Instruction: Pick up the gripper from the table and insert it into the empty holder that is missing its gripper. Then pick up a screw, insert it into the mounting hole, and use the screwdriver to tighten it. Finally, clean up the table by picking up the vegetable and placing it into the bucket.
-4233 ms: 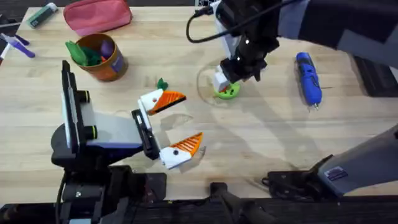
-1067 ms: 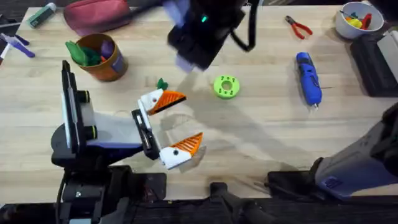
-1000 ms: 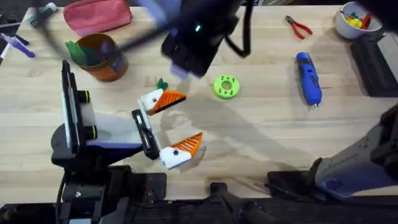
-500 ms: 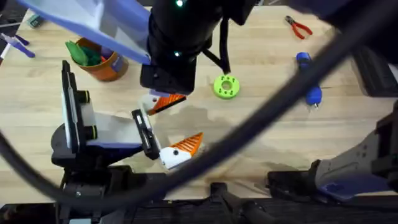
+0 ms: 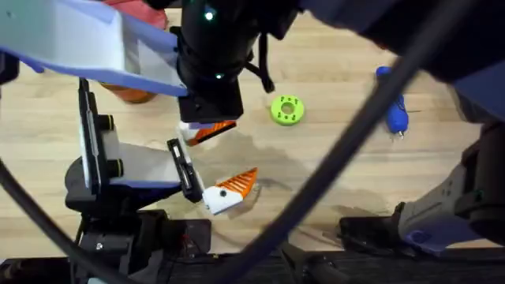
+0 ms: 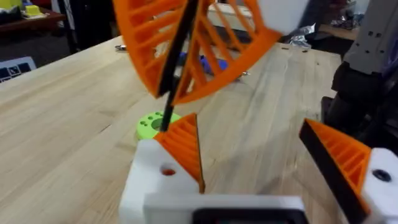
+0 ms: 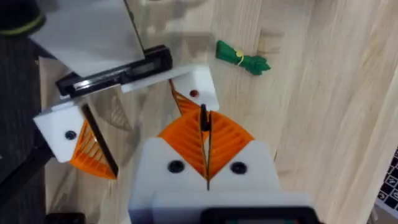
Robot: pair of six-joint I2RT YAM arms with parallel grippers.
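**Right pincer pinching screw above holder**

Right pincer (image 7: 205, 142): orange pads pressed together on a thin black screw (image 7: 203, 118). Its tip sticks out past the pads. Head not discernible.

Right arm reaches across the middle, low under the overhead camera, large and dark. It ends over the left arm's far finger.

Left pincer (image 5: 227, 158): spread, nothing between the fingers. Each finger is a white block with an orange wedge.

Holder (image 7: 200, 84): the white block of the left arm's far finger. A small round hole shows in its face.

Gripper (image 7: 182, 102): the orange wedge sits on the holder, black edge along one side. In the left wrist view the screw tip comes down just beside the top of this wedge. Cannot tell whether they touch.

Vegetable (image 7: 242, 60): flat on the table (image 5: 331, 79), near the holder but apart from it, tied with a yellow band.

Disc (image 5: 286, 110): bright green, on the table just right of the right arm's end.

Screwdriver (image 5: 394, 114): lying on the table, well right of the disc, partly crossed by a dark cable.

Bucket (image 5: 130, 95): at the far left of the table, mostly covered by the arm, only a strip of its orange side visible.
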